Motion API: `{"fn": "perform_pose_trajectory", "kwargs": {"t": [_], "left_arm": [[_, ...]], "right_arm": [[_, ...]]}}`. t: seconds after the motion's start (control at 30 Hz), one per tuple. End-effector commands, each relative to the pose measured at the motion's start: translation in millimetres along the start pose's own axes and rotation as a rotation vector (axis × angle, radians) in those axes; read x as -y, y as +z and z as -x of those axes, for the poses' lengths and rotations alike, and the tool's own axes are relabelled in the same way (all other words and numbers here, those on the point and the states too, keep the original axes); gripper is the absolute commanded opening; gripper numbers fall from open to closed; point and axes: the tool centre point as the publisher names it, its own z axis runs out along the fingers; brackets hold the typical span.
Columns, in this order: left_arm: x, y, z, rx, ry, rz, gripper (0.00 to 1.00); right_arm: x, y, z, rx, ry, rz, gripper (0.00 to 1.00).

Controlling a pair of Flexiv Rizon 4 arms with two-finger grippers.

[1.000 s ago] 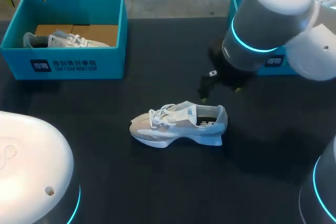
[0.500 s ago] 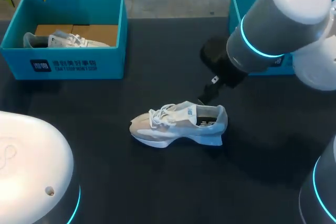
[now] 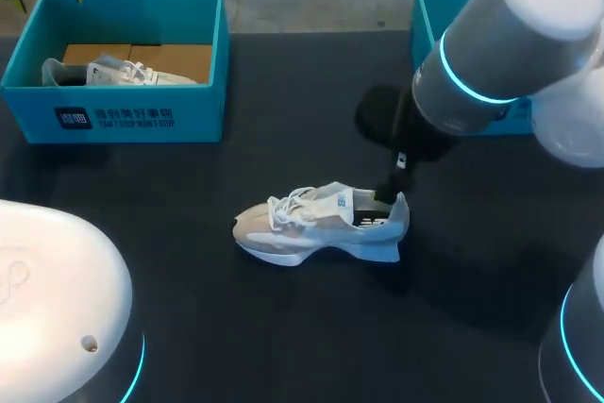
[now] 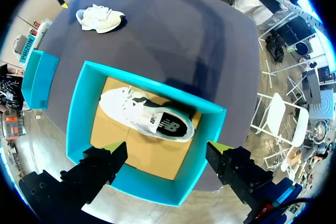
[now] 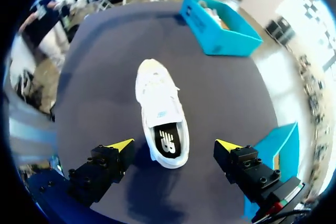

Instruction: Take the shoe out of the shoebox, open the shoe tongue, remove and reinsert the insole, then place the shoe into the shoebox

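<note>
Lying crosswise, shoe point(image 3: 321, 224) toe leftward

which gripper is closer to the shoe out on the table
Right. The right gripper hangs just above the heel of the shoe; the left gripper is far off, over the shoebox.

A pale grey and white shoe point(image 3: 321, 224) stands upright on its sole near the middle of the dark surface point(image 3: 283, 327), toe toward the robot's left and heel toward its right. White laces point(image 3: 293, 203) run over the tongue, and a dark insole point(image 5: 167, 141) with a white mark lies flat inside the open collar. An open teal shoebox point(image 3: 113, 118) stands at the far left of the surface, well apart from the shoe. A second shoe point(image 3: 109, 73) of the same kind lies in it on the brown card floor. Another teal box point(image 3: 429, 8) stands at the far right, only a corner showing
</note>
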Motion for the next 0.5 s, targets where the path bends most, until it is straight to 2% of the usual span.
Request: {"fn": "perform_pose_trajectory", "kwargs": {"t": [0.03,0.37,0.4,0.43,0.5], "left_arm": [[0.0,-0.6,-0.6,-0.002,0.001,0.0,1.0],[0.0,-0.6,-0.6,-0.002,0.001,0.0,1.0],[0.0,-0.6,-0.6,-0.002,0.001,0.0,1.0],[0.0,-0.6,-0.6,-0.002,0.001,0.0,1.0],[0.0,-0.6,-0.6,-0.002,0.001,0.0,1.0]], "right_arm": [[0.4,0.3,2.7,-0.075,-0.567,-0.04,1.0],[0.4,0.3,2.7,-0.075,-0.567,-0.04,1.0],[4.1,1.2,1.3,-0.102,-0.574,-0.038,1.0],[7.3,2.1,1.1,-0.094,-0.544,0.009,1.0],[15.0,3.6,2.2,-0.105,-0.543,-0.015,1.0]]}}
